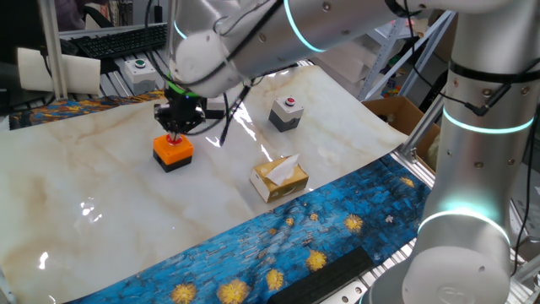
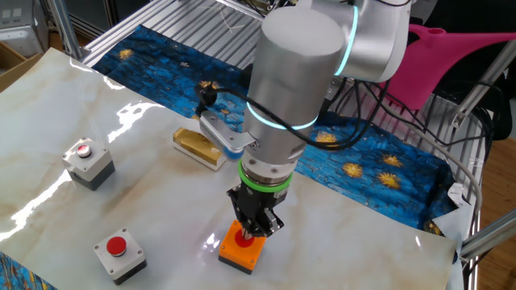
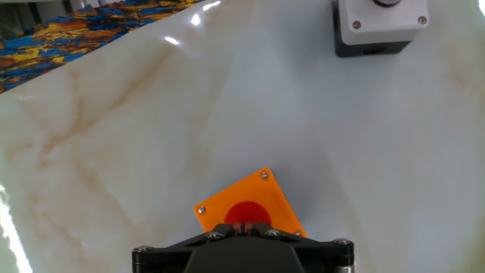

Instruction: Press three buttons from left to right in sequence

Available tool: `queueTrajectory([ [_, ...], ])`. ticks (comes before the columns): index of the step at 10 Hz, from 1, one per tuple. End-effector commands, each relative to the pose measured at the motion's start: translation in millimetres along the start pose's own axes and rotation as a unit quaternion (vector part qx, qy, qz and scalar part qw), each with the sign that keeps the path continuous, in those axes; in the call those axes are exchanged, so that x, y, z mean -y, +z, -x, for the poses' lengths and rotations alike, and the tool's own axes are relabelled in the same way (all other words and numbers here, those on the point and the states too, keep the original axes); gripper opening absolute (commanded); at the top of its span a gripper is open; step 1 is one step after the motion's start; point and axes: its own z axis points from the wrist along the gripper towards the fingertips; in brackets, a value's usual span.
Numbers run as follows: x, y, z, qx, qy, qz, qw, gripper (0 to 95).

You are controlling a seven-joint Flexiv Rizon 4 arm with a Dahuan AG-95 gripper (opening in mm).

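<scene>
The orange switch box [image 1: 173, 150] on its black base stands on the marble tabletop, and also shows in the other fixed view [image 2: 240, 248]. My gripper [image 2: 248, 231] is directly over it. The hand view shows my fingertips [image 3: 244, 226] together, touching the red button [image 3: 246, 214] on the orange box [image 3: 258, 199]. One grey switch [image 1: 287, 112] stands to the right at the back. The other fixed view shows both grey switches, one [image 2: 89, 161] farther away and one [image 2: 119, 251] near the edge. One grey switch [image 3: 379, 26] shows at the top of the hand view.
A yellow tissue box [image 1: 278, 177] lies in front of the switches, and also shows in the other fixed view [image 2: 197, 147]. A pale box with a green button [image 1: 139, 72] sits at the back left. A blue patterned cloth [image 1: 337, 228] covers the table's near edge.
</scene>
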Motion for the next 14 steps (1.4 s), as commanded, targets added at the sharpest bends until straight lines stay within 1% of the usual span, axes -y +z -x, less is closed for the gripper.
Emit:
queueTrajectory([
  [1, 0.4, -7.8, -5.4, 0.007, 0.012, -0.004, 0.9999, 0.0],
  [4, 0.1, -8.5, -6.0, 0.008, 0.012, -0.007, 0.9999, 0.0],
  [5, -0.7, -11.5, -7.8, 0.011, 0.016, -0.010, 0.9998, 0.0],
  [7, -2.4, -19.6, -13.1, 0.010, 0.025, -0.009, 0.9996, 0.0],
  [8, -4.0, -25.1, -17.7, 0.010, 0.029, -0.009, 0.9995, 0.0],
  [9, -5.3, -30.3, -22.3, 0.009, 0.037, -0.008, 0.9992, 0.0],
  [11, -6.5, -36.5, -28.2, 0.007, 0.059, -0.006, 0.9982, 0.0],
  [14, -4.0, -38.8, -30.3, 0.004, 0.092, -0.001, 0.9958, 0.0],
])
